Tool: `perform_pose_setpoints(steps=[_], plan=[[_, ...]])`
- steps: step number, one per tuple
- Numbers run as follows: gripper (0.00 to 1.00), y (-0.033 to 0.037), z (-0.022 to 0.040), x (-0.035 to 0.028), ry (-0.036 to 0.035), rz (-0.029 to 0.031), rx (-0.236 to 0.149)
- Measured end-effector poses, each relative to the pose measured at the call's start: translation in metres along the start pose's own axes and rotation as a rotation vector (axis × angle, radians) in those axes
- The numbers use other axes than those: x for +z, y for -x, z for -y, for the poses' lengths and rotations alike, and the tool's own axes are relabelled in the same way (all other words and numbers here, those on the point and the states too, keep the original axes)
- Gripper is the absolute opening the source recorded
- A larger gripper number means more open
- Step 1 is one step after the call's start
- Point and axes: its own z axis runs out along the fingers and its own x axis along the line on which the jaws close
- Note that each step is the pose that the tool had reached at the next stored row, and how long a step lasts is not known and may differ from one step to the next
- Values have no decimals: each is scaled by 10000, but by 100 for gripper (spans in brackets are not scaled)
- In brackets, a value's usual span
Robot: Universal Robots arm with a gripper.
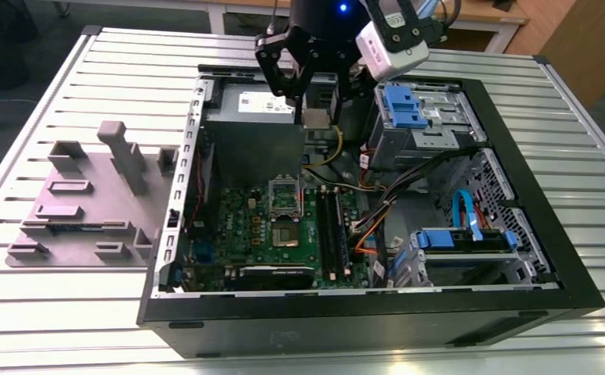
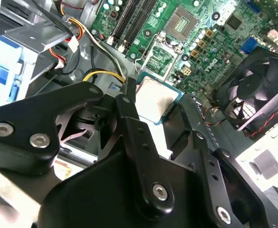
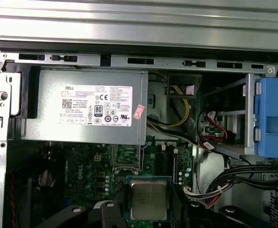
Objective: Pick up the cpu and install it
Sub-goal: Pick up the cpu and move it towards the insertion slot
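- Gripper [image 1: 316, 116] hangs over the open computer case [image 1: 386, 316], just beside the grey power supply [image 3: 81, 107]
- Jaws are clamped on the cpu [image 2: 154, 96], one black finger [image 2: 129, 114] on each of two opposite edges
- Cpu [image 3: 149, 199] is held flat, silvery top showing in both wrist views, raised above the green board [image 1: 245, 234]
- Socket [image 2: 182, 16] lies uncovered on the board, apart from the cpu
- Case rests on a slatted metal table [image 1: 62, 312]; a grey parts tray [image 1: 83, 203] lies at the exterior view's left
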Motion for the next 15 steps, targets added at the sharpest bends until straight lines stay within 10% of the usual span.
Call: perform_pose_setpoints(steps=[15], plan=[[47, 89, 2, 0, 0, 0, 0]])
